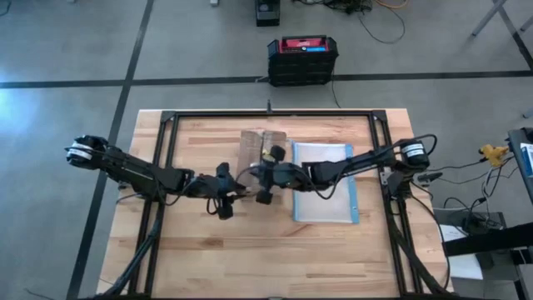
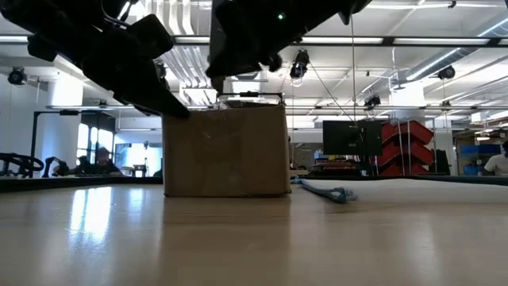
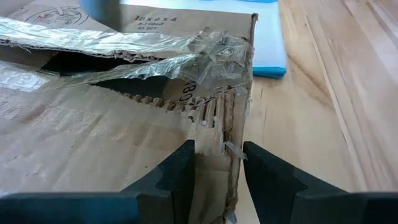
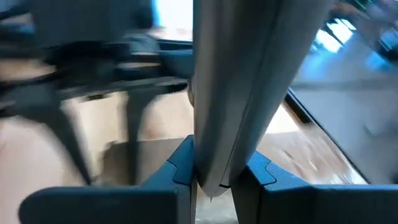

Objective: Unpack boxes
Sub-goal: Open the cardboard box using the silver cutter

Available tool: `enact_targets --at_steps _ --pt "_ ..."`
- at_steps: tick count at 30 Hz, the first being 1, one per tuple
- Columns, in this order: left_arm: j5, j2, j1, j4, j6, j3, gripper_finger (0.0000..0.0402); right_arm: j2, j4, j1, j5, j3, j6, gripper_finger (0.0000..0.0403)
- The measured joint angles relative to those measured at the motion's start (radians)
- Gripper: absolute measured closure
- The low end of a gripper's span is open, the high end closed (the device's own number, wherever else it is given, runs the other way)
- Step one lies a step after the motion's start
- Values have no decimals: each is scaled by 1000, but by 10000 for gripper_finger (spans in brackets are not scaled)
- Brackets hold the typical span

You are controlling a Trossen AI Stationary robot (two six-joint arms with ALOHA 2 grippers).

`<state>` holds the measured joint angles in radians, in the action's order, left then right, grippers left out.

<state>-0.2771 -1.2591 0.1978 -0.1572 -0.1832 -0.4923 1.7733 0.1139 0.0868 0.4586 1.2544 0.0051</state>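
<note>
The brown cardboard box rests on its base mid-table. Its top is torn, with loose clear tape across the opening. My left gripper is at the box's upper near-left corner, its fingers nearly closed around the torn corner edge. My right gripper hovers over the box top, shut on a grey flat piece that I cannot name through the blur. My left gripper has the box's torn corner edge between its two fingers, one finger over the cardboard face and the other outside it. The fingers come slanting down from the table's left. The box stays on the table. My right gripper pinches the grey flat piece at its lower end between both fingers. The piece stands up along the fingers' line of sight. The blur hides what it joins to.
A flat clear pouch with a blue edge lies on the table right of the box. A black-and-red case sits on the floor beyond the far edge. A black frame runs around the tabletop. Bare wood lies toward the near edge.
</note>
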Motion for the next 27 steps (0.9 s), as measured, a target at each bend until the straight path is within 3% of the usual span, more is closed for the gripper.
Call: enact_targets --at_steps 5,11,21,24,27 --pt "-34 -1 1 -19 -98 0 282 0 -73 23 114 -7 230 361" --pt "-87 0 34 -19 -244 0 282 0 -73 69 154 -10 343 361" --pt "-363 -4 207 -66 -476 4 283 -121 -153 160 197 -15 336 361" --pt "-478 -4 249 -174 -466 4 283 -159 -150 204 249 -33 307 361" --pt "-552 -12 277 -343 -334 4 283 -190 -118 266 362 -61 264 361"
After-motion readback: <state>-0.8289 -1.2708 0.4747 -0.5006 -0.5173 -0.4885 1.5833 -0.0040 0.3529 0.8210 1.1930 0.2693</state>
